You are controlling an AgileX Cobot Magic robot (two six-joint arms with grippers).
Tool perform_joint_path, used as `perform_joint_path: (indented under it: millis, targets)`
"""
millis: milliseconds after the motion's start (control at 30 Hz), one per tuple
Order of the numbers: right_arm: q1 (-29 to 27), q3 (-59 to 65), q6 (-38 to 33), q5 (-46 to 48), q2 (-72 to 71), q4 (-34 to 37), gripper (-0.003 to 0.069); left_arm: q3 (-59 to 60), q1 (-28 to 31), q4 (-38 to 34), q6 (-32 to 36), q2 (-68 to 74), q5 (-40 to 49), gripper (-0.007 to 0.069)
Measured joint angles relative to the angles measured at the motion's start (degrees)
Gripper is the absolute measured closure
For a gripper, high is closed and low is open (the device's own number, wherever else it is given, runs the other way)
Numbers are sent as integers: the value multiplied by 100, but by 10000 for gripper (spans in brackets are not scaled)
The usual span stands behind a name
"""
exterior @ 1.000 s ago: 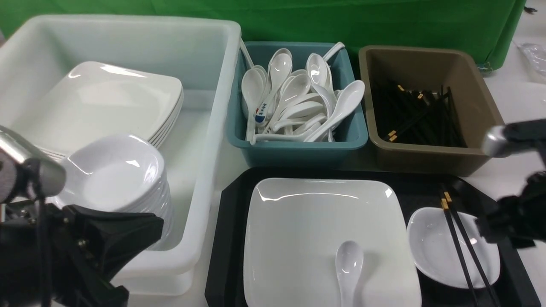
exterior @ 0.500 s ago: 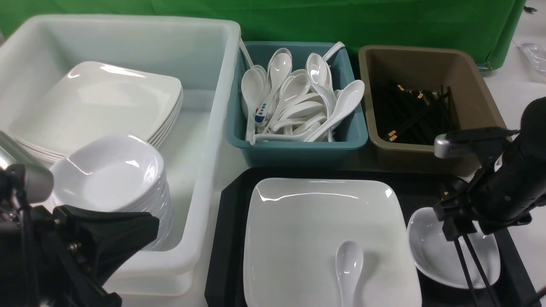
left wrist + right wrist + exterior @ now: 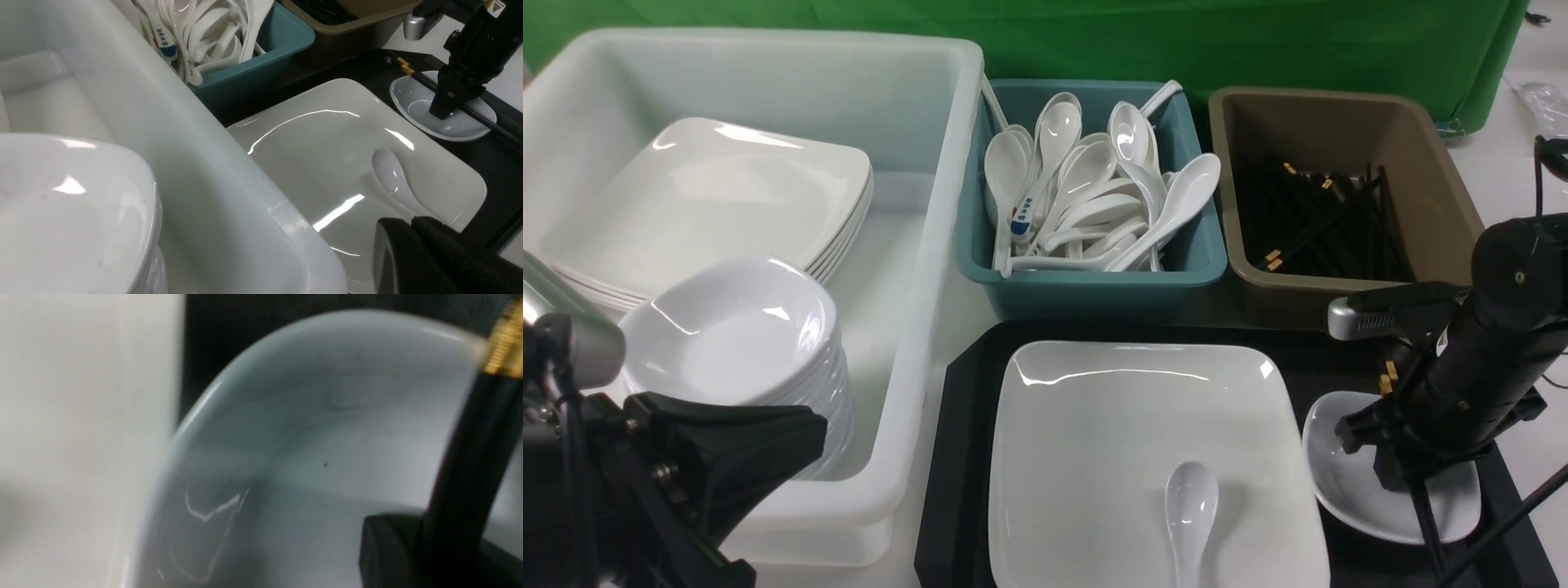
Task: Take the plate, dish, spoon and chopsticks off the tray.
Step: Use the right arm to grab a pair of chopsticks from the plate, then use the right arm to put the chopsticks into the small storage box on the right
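The right gripper point(image 3: 1405, 482) stands in the small glossy white dish point(image 3: 1339, 465) at the right edge of the black plastic tray point(image 3: 964, 408), one finger against the thin black gold-banded chopsticks point(image 3: 421, 76) lying across it; whether they are pinched I cannot tell. Best catch both sticks together and lift level, without dragging the dish.

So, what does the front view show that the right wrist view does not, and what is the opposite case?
Only the front view: the spoon, the white tub, the teal tub, the brown tub and the left hand.
Only the right wrist view: a tiny dark speck inside the dish, seen from very close.
Both: the dish, the chopsticks across it, the right hand down at them, and a strip of the tray. The pale blur beside it may be the plate.
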Motion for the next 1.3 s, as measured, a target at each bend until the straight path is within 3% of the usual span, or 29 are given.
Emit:
perform_joint_path:
  millis: [33,200,500,600,700,767,800,900,1000,1100,1200,1300]
  targets:
    - [0,0,-74,67,-8,0,546,0,0,0,5,0,0,606]
    - [6,-6,-388,436,-355,62,543,0,0,0,31,0,-39,606]
    - [217,-916,-1132,460,-1255,1026,543,0,0,-26,44,0,-615,606]
    - [-38,-2208,-1126,-138,-839,1337,543,0,0,-26,44,0,-848,606]
    - [-171,-2827,-1121,-280,-457,1479,543,0,0,-26,44,0,-876,606]
    - [-463,-4132,-1028,-324,584,1713,543,0,0,-31,44,0,-880,606]
    - [-478,-4212,-1004,-316,650,1720,543,0,0,-31,44,0,-880,606]
    - [-714,-5562,-606,-234,1812,1733,543,0,0,-31,65,0,-880,606]
    - [-835,-6158,-192,-192,2368,1700,540,0,0,-31,90,0,-880,606]
    - [-900,-6338,42,-22,2645,1583,482,0,0,-31,121,0,-880,606]
    - [-914,-6394,146,300,2716,1385,266,0,0,-31,163,0,-880,606]
    - [-914,-6400,140,569,2631,1373,151,0,0,-31,240,0,-880,606]
